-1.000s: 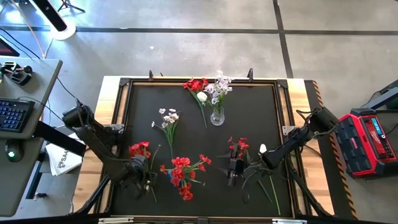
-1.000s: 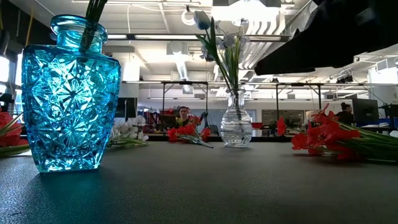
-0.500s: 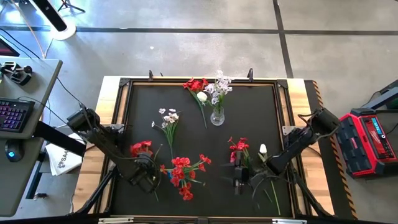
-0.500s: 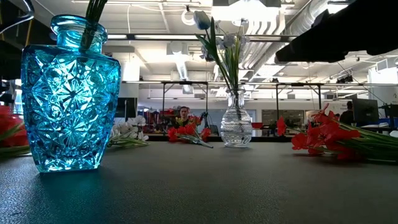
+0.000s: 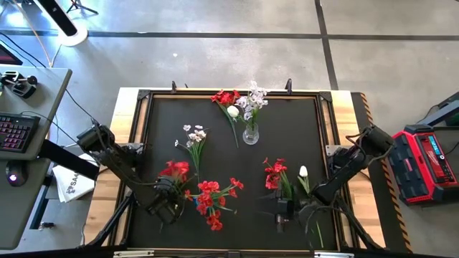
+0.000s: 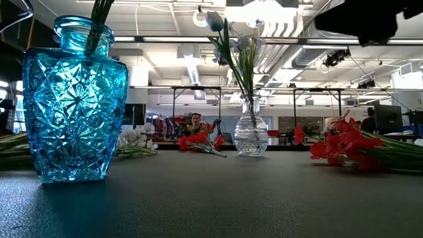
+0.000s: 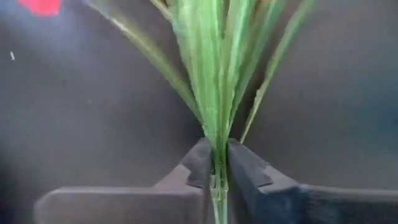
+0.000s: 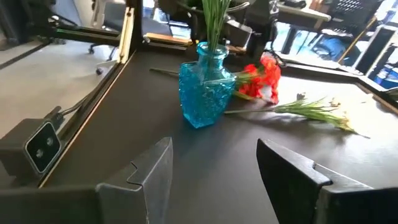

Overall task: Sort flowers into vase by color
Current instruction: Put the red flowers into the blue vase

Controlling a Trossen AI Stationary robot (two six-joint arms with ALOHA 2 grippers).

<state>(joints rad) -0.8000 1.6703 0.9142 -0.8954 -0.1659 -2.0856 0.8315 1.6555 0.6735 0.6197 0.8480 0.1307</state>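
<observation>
My left gripper (image 5: 166, 204) (image 7: 216, 174) stands at the near left, just left of the blue vase (image 5: 196, 203) (image 6: 73, 99), and is shut on a red-bloomed flower sprig (image 5: 176, 170). The blue vase holds red flowers (image 5: 209, 195). A clear vase (image 5: 250, 135) (image 6: 251, 135) with pale flowers stands at the far middle. Lying flat on the mat are a red sprig (image 5: 226, 97), a white sprig (image 5: 193, 136), a red sprig (image 5: 275, 172) and a white bud (image 5: 303, 171). My right gripper (image 5: 280, 213) (image 8: 214, 168) hovers open at the near right, holding nothing. My left gripper pinches the sprig's green stem (image 7: 217, 184) between its two fingers, just below where the leaves fan out. The fingers come from above, pointing down, across the stem. The red bloom (image 5: 176, 170) lies toward the far side; whether the sprig is clear of the mat I cannot tell.
The black mat (image 5: 301, 122) has a raised frame all round. A red case (image 5: 427, 165) sits off the table's right, a keyboard (image 5: 18, 132) off its left. Bare mat lies between the two vases and at the far right.
My left gripper has shut on the red sprig's stem, having sunk a little and shifted toward the blue vase. The sprig's bloom has swung toward the table's right. My right gripper, still open, has drawn back toward the near edge, away from the red sprig beside it.
</observation>
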